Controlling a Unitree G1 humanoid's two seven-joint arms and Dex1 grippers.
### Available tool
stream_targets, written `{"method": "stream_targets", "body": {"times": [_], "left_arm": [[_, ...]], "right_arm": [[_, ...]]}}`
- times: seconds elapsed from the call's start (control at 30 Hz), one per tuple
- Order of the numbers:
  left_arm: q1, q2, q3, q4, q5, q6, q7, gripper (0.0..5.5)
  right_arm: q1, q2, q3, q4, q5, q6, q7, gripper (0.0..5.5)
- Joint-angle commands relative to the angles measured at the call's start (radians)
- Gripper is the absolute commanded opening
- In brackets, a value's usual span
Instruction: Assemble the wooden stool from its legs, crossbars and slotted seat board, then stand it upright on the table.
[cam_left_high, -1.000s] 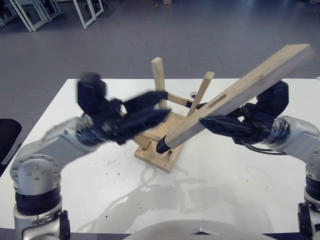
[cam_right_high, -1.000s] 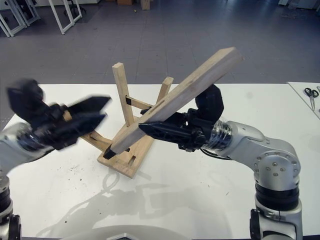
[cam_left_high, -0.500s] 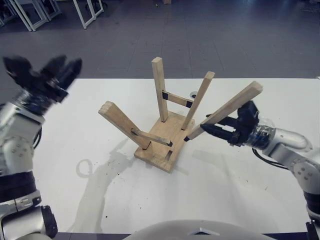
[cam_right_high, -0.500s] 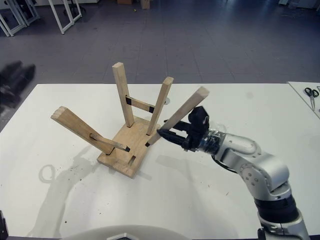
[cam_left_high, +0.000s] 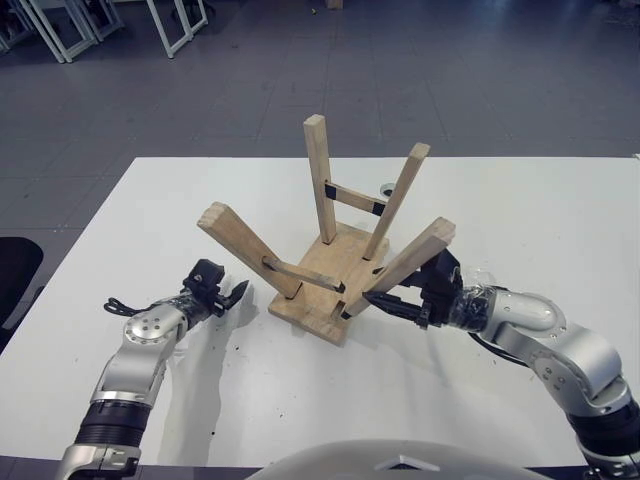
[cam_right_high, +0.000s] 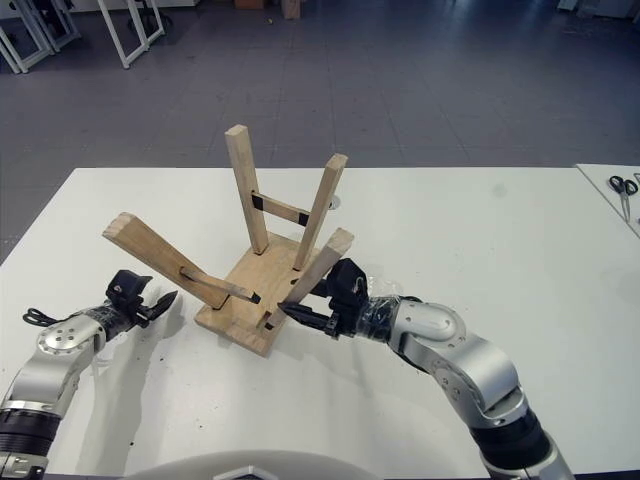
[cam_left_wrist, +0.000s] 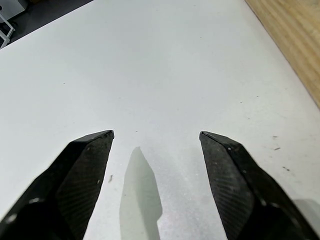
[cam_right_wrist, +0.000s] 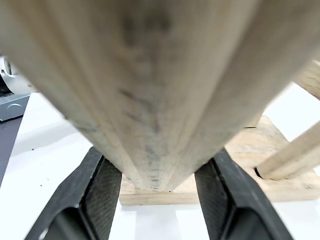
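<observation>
The wooden stool sits upside down on the white desk (cam_left_high: 520, 210), its slotted seat board (cam_left_high: 305, 312) lying flat near the middle. Two legs rise from the board's far side: the left one (cam_left_high: 320, 180) nearly upright, the right one (cam_left_high: 398, 200) leaning away from it, with a short crossbar (cam_left_high: 352, 198) joining them partway up. A third leg (cam_left_high: 240, 245) slants steeply out to the robot's left from the board's near side, and a second crossbar (cam_left_high: 305, 275) runs from it toward the board's right corner.

The fourth leg (cam_left_high: 405, 262) leans out to the right, its lower end down at the board's near right corner, beside the end of that second crossbar; whether it is seated in its slot cannot be told. The right gripper (cam_left_high: 375, 300) pinches this leg low down, and the right wrist view shows its dark fingers (cam_right_wrist: 100, 195) pressed against the two opposite faces of the wood, with the board just beyond.

The left gripper (cam_left_high: 232, 293) hangs low over the desk to the left of the board, near it but apart, below the slanting third leg. Its fingers (cam_left_wrist: 85, 165) are spread with nothing between them, bare desktop beneath and an edge of the board close by. Small dark specks (cam_left_high: 225, 325) dot the desk near this gripper. A pair of scissors (cam_right_high: 622, 185) lies on a neighbouring table to the right.
</observation>
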Motion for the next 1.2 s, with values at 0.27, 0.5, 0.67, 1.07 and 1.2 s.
{"method": "stream_targets", "body": {"times": [0.27, 0.5, 0.67, 1.07, 1.2], "left_arm": [[-0.002, -0.059, -0.003, -0.061, 0.030, 0.050, -0.011, 3.19], [0.003, -0.067, 0.003, -0.092, 0.034, 0.073, -0.024, 3.19], [-0.013, -0.081, -0.001, -0.147, 0.029, 0.104, -0.027, 3.19], [-0.283, 0.043, 0.323, -0.350, -0.084, 0.116, 0.019, 3.19], [-0.473, 0.031, 0.283, -0.400, -0.108, 0.050, 0.007, 3.19]], "right_arm": [[-0.031, 0.075, 0.085, 0.143, -0.117, -0.043, 0.044, 2.04], [-0.060, 0.050, 0.088, 0.203, -0.233, -0.061, 0.021, 2.04], [-0.039, 0.039, 0.125, 0.231, -0.337, -0.134, 0.028, 2.04], [-0.042, 0.057, 0.141, 0.332, -0.502, -0.179, -0.031, 2.04], [-0.070, 0.074, 0.117, 0.369, -0.477, -0.130, -0.034, 2.04]]}}
